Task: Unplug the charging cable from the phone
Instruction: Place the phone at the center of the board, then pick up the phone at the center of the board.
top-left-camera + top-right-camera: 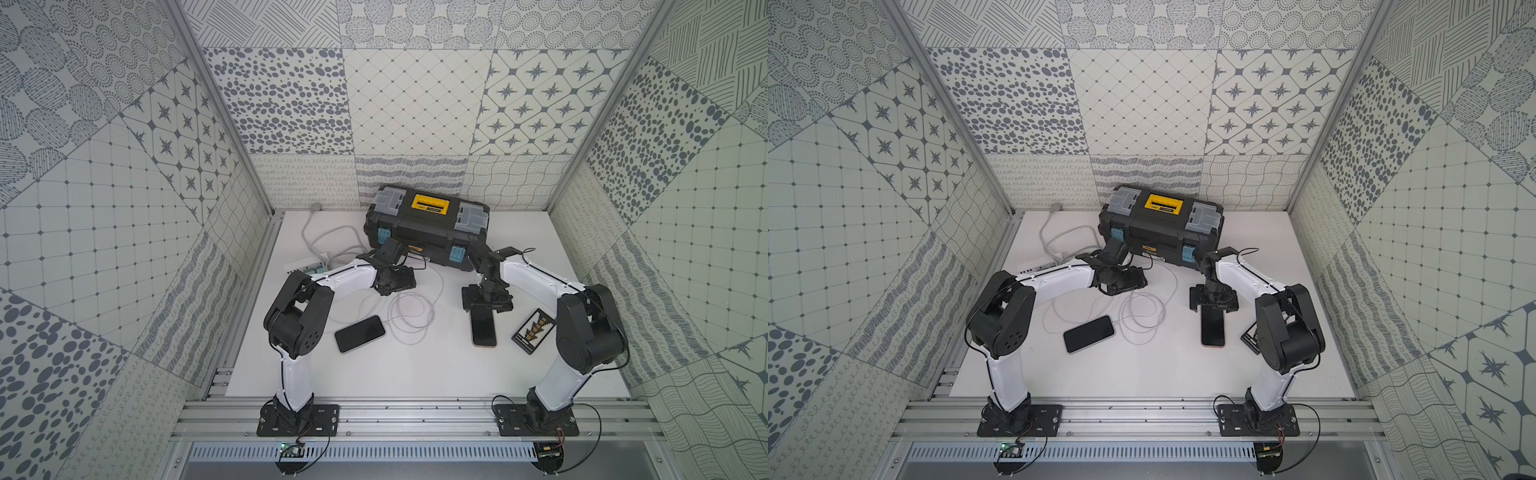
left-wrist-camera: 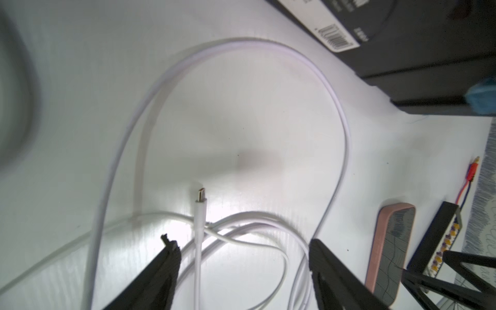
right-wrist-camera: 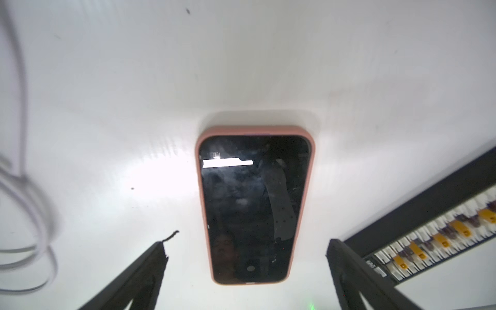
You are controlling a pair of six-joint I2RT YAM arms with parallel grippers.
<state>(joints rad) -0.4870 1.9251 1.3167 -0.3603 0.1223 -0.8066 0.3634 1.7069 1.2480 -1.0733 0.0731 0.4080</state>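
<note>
My left gripper: jaws parted, empty | cable plug bare on desk, just beyond these fingers, well apart from phone | pink-cased phone right of desk centre, long axis front-to-back | my right gripper: spread wide, straddling it, no contact.

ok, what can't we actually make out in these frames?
- Black phone port, both top views: too small to tell whether the white cable enters it.
- Power strip, both top views: partly behind the left arm.
- Pink-cased phone, far end, both top views: under the right end effector.
- Toolbox label, left wrist: blurred, cropped.
</note>
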